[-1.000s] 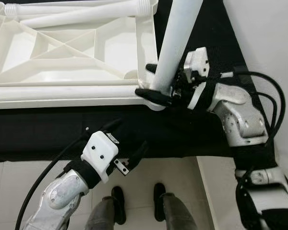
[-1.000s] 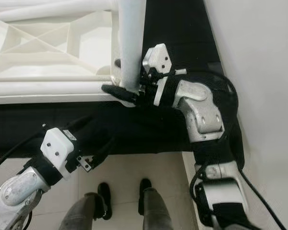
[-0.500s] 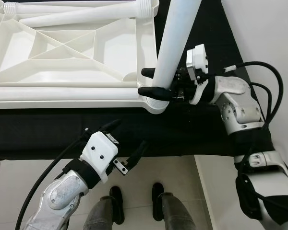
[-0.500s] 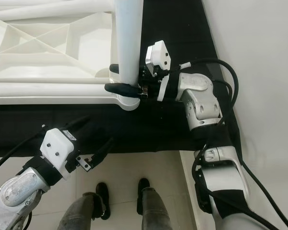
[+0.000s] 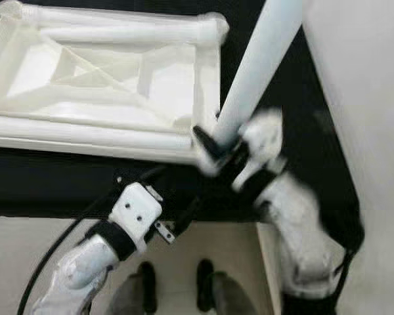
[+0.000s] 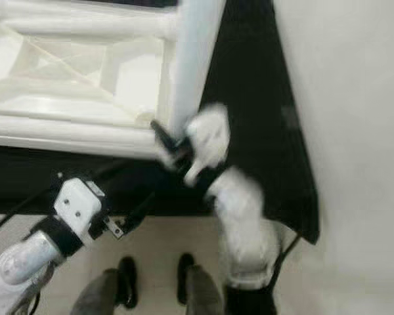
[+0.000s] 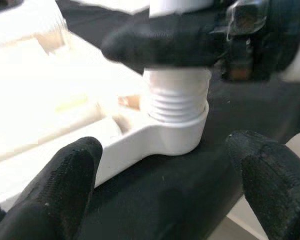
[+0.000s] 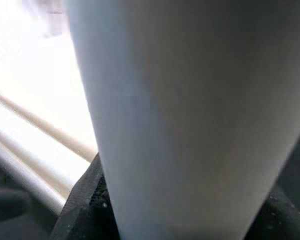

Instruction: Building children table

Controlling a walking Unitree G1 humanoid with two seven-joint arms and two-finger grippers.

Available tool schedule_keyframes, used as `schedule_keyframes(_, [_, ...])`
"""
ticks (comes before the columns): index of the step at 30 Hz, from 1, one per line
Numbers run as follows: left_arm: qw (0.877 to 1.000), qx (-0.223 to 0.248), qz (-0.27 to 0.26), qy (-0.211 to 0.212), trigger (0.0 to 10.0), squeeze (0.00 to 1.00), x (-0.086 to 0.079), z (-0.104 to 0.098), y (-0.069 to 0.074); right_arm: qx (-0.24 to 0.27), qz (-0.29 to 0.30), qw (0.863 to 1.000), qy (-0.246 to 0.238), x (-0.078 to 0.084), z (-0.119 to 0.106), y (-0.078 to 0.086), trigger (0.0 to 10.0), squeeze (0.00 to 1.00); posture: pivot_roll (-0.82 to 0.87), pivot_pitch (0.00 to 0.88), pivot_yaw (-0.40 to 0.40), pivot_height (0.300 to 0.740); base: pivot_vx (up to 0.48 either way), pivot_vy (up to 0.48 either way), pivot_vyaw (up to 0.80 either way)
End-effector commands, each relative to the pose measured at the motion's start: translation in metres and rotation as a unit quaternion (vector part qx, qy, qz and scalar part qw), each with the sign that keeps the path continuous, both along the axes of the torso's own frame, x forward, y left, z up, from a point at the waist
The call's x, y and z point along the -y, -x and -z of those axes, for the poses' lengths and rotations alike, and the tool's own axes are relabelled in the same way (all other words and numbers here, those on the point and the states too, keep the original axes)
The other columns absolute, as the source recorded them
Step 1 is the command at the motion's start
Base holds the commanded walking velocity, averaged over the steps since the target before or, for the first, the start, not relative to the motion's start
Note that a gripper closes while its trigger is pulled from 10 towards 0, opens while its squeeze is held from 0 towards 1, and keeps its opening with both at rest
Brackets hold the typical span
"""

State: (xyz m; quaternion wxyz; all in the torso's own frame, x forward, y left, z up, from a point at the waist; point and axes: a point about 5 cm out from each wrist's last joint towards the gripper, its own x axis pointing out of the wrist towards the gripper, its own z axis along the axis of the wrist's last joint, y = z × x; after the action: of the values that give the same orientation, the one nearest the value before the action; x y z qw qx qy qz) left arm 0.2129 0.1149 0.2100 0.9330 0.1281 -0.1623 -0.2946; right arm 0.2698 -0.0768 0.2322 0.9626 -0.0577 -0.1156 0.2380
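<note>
Left eye view: the white table top (image 5: 105, 98) is seen lying upside down on a black-covered counter (image 5: 46, 184), filling the upper left of the frame. A white table leg (image 5: 256, 65) stands in the corner socket at the panel's lower right corner, its long axis rising steeply toward the upper right. The right gripper (image 5: 217, 147), motion-blurred, is clenched round the leg just above the socket. The left gripper (image 5: 177, 216) is held at lower centre, apart from the panel, fingers spread and grasping nothing. The right arm is judged the nearer and the working one.

Right eye view: the same arrangement is recorded; two spare legs (image 6: 79, 23) are seen lying along the far edge of the panel at upper left.

Left wrist view: what the head views do not resolve is shown here: the leg's threaded end (image 7: 177, 97) sits in the round corner socket (image 7: 175, 137) with several thread turns exposed, so the leg is judged not fully screwed home. Further turning about the leg's axis appears required.

Right wrist view: the leg's shaft is seen close up between the gripper fingers (image 8: 82, 210).
</note>
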Motion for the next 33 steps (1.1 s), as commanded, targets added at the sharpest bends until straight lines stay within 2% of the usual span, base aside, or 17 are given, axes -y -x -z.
schedule_keyframes(1, [1.0,-0.019,0.003,-0.001,10.0,0.0,0.001,0.006,0.003,-0.159,0.05,0.985,0.047,0.009,0.062,-0.017,0.0,0.0,0.11,0.43,-0.054,0.74,0.0,0.0,0.0])
schedule_keyframes(7, [1.0,-0.018,0.008,-0.003,10.0,0.0,0.0,0.006,0.002,-0.146,0.045,0.987,0.039,0.004,0.055,-0.036,0.0,0.0,0.1,0.42,-0.052,0.74,0.0,0.0,0.0])
schedule_keyframes(8, [1.0,-0.015,0.003,-0.002,10.0,0.0,-0.002,0.005,0.0,-0.138,0.045,0.989,0.034,0.004,0.052,-0.042,10.0,0.0,0.1,0.416,-0.054,0.74,0.0,0.0,0.0])
schedule_keyframes(9, [1.0,-0.011,-0.001,-0.001,10.0,0.0,-0.003,0.004,-0.002,-0.13,0.048,0.99,0.031,0.006,0.048,-0.049,10.0,0.0,0.1,0.414,-0.057,0.74,0.0,0.0,0.0])
schedule_keyframes(12, [1.0,-0.009,-0.003,0.001,10.0,0.0,-0.003,0.003,-0.003,-0.125,0.05,0.991,0.017,0.007,0.043,-0.051,10.0,0.0,0.1,0.412,-0.057,0.74,0.0,0.0,0.0])
schedule_keyframes(13, [1.0,-0.009,-0.003,0.001,10.0,0.0,-0.003,0.004,-0.003,-0.114,0.047,0.992,0.003,0.008,0.037,-0.053,10.0,1.0,0.1,0.408,-0.056,0.74,0.0,0.0,0.0])
schedule_keyframes(14, [1.0,-0.011,-0.002,0.002,10.0,0.0,-0.001,0.005,-0.002,-0.106,0.024,0.994,-0.018,0.005,0.029,-0.052,10.0,1.0,0.1,0.404,-0.057,0.74,0.0,0.0,0.0])
schedule_keyframes(15, [1.0,-0.011,-0.002,0.002,10.0,0.0,-0.001,0.005,-0.002,-0.106,0.024,0.994,-0.018,0.005,0.029,-0.052,10.0,1.0,0.1,0.404,-0.057,0.74,0.0,0.0,0.0])
schedule_keyframes(16, [1.0,-0.012,0.0,0.003,10.0,0.0,0.0,0.006,-0.001,-0.085,-0.019,0.996,-0.034,0.002,0.017,-0.053,10.0,1.0,0.11,0.399,-0.06,0.74,0.0,0.0,0.0])
schedule_keyframes(18, [1.0,-0.014,0.0,0.003,10.0,0.0,0.001,0.007,-0.001,-0.057,-0.105,0.992,-0.028,-0.001,0.0,-0.056,10.0,1.0,0.11,0.397,-0.063,0.74,0.0,0.0,0.0])
schedule_keyframes(19, [1.0,-0.013,-0.002,0.003,10.0,0.0,0.001,0.007,-0.002,-0.042,-0.139,0.989,-0.02,0.001,-0.009,-0.058,10.0,0.0,0.11,0.394,-0.068,0.74,0.0,0.0,0.0])
schedule_keyframes(21, [1.0,-0.012,-0.003,0.002,10.0,0.0,0.0,0.007,-0.002,-0.034,-0.156,0.987,-0.016,0.003,-0.015,-0.06,10.0,0.0,0.11,0.394,-0.068,0.74,0.0,0.0,0.0])
schedule_keyframes(22, [1.0,-0.011,-0.006,0.002,10.0,0.0,-0.001,0.007,-0.002,-0.017,-0.191,0.981,-0.006,0.005,-0.024,-0.062,10.0,0.0,0.12,0.389,-0.074,0.74,0.0,0.0,0.0])
schedule_keyframes(23, [1.0,-0.011,-0.006,0.002,10.0,0.0,-0.001,0.007,-0.002,-0.017,-0.191,0.981,-0.006,0.005,-0.024,-0.062,10.0,0.0,0.12,0.389,-0.074,0.74,0.0,0.0,0.0])
schedule_keyframes(25, [1.0,-0.009,-0.011,0.003,10.0,0.0,-0.002,0.006,-0.003,0.02,-0.253,0.967,0.034,0.01,-0.038,-0.065,10.0,0.0,0.12,0.387,-0.078,0.74,0.0,0.0,0.0])
schedule_keyframes(27, [1.0,-0.01,-0.014,0.004,10.0,0.0,-0.003,0.007,-0.003,0.033,-0.3,0.951,0.063,0.014,-0.043,-0.067,10.0,0.0,0.12,0.385,-0.089,0.74,0.0,0.0,0.0])
schedule_keyframes(33, [1.0,-0.008,-0.018,0.005,10.0,0.0,-0.002,0.007,-0.002,0.03,-0.338,0.937,0.084,0.019,-0.046,-0.073,10.0,0.0,0.13,0.381,-0.094,0.74,0.0,0.0,0.0])
